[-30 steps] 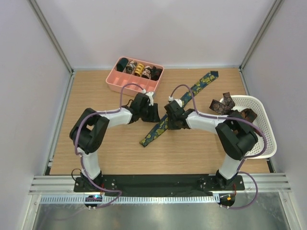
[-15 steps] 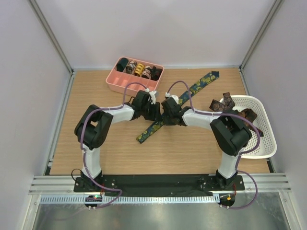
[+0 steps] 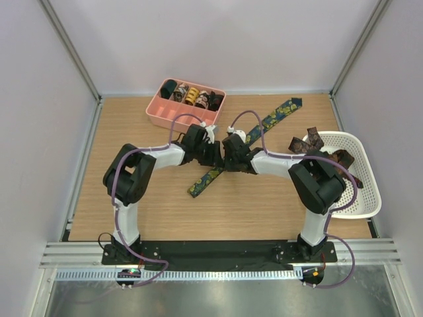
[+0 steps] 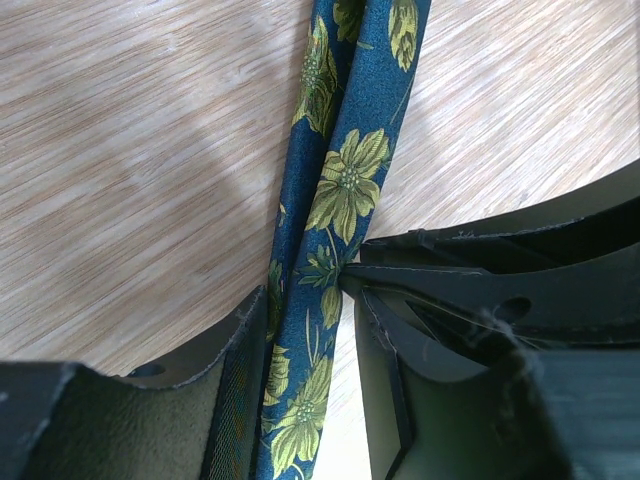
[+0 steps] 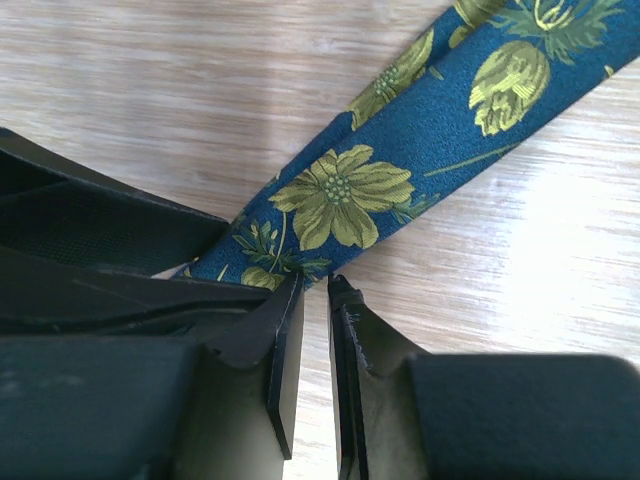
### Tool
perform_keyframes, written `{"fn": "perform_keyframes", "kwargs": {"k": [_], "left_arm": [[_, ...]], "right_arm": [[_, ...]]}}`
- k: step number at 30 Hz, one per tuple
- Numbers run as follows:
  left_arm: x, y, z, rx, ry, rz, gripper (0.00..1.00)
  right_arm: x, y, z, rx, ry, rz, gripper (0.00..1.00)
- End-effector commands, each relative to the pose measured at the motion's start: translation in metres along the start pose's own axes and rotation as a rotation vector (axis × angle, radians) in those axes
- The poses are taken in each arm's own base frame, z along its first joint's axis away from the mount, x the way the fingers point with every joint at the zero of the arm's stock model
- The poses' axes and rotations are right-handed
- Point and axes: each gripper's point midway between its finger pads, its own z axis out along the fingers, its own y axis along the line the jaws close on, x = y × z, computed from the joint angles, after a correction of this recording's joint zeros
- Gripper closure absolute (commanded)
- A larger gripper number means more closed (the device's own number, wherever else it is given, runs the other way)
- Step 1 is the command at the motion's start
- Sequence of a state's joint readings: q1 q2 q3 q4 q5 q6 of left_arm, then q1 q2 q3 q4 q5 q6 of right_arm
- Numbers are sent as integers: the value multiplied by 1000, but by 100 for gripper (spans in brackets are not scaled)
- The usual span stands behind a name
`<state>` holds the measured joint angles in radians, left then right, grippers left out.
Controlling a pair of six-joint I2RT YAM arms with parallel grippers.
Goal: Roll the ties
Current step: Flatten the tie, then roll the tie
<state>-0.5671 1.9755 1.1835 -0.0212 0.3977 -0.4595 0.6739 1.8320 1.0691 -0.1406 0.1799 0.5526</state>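
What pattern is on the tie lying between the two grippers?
The tie is dark blue with yellow-green flowers, clearest in the right wrist view.

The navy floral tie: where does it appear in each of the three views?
Top external: navy floral tie lies diagonally, mid-picture.
Left wrist: tie runs top to bottom, centre.
Right wrist: tie runs from upper right to centre.
Shared landmark: wood-grain table.

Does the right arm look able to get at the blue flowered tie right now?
Looks like yes: the right gripper sits right at the edge of the blue flowered tie, nothing between them; the left gripper crowds in beside it.
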Motion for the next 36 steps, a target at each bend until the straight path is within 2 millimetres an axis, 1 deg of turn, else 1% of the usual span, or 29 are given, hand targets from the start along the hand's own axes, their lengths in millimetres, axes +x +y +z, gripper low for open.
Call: {"fn": "perform_keyframes", "kwargs": {"k": [1, 5, 6, 7, 9, 10, 12, 13, 14, 15, 16, 17, 18, 20, 21, 22, 23, 24, 25, 26, 27, 28, 29, 30, 32, 33, 36], "left_arm": [[3, 0, -5, 3, 21, 2, 59], [-3, 1, -14, -21, -1, 18, 56], [-5, 5, -18, -45, -9, 22, 55], [-13, 0, -27, -43, -35, 33, 53], [-20, 5, -39, -70, -61, 29, 52], [-27, 1, -48, -69, -86, 39, 50], [-29, 2, -61, -94, -97, 36, 48], [-38, -1, -74, -117, -141, 42, 47], [-39, -2, -79, -125, -154, 40, 47], [-32, 1, -83, -137, -154, 35, 47], [-33, 2, -90, -154, -180, 31, 47], [-40, -5, -104, -147, -230, 34, 47], [-28, 1, -109, -168, -230, 21, 46], [-24, 6, -121, -206, -271, 5, 45], [-29, -1, -138, -200, -321, 11, 44], [-14, 7, -141, -222, -311, 2, 44], [-12, 11, -150, -252, -336, -8, 44], [-15, 5, -167, -247, -391, 1, 43], [-2, 13, -171, -271, -392, -10, 42], [2, 20, -179, -311, -411, -20, 41], [11, 20, -192, -318, -436, -32, 41], [6, 16, -201, -313, -476, -34, 40], [19, 24, -203, -334, -466, -45, 40], [17, 18, -216, -317, -513, -50, 39], [31, 23, -222, -332, -515, -63, 39], [31, 21, -231, -328, -547, -64, 37], [43, 25, -237, -341, -540, -74, 37]], "right_arm": [[-27, 10, -14, -40, -109, 33, 77], [-31, 7, -20, -35, -111, 33, 77], [-29, 5, -22, -32, -108, 26, 76], [-33, 5, -28, -33, -121, 28, 76], [-31, 3, -34, -36, -124, 19, 75], [-34, 3, -40, -43, -134, 18, 74], [-31, 1, -44, -45, -131, -7, 73], [-30, 0, -46, -50, -128, -18, 73], [-32, 0, -51, -58, -135, -24, 73], [-26, -1, -51, -63, -123, -43, 73], [-23, 5, -53, -107, -107, -82, 73], [-20, 10, -55, -140, -98, -104, 73], [-16, 17, -56, -182, -79, -126, 73], [-4, 40, -64, -304, -30, -187, 73], [-1, 49, -68, -336, -23, -208, 73], [2, 55, -72, -360, -19, -244, 73], [12, 70, -78, -385, -12, -287, 73], [10, 78, -82, -394, -21, -311, 73], [16, 83, -85, -393, -9, -336, 72], [16, 87, -85, -388, -14, -360, 73], [19, 98, -87, -405, -1, -380, 73], [20, 102, -87, -406, 5, -385, 73], [21, 108, -88, -430, 15, -393, 73], [23, 116, -87, -445, 25, -401, 73], [25, 127, -88, -464, 32, -420, 73], [30, 132, -88, -472, 44, -433, 73], [42, 139, -86, -487, 72, -443, 73]]}}
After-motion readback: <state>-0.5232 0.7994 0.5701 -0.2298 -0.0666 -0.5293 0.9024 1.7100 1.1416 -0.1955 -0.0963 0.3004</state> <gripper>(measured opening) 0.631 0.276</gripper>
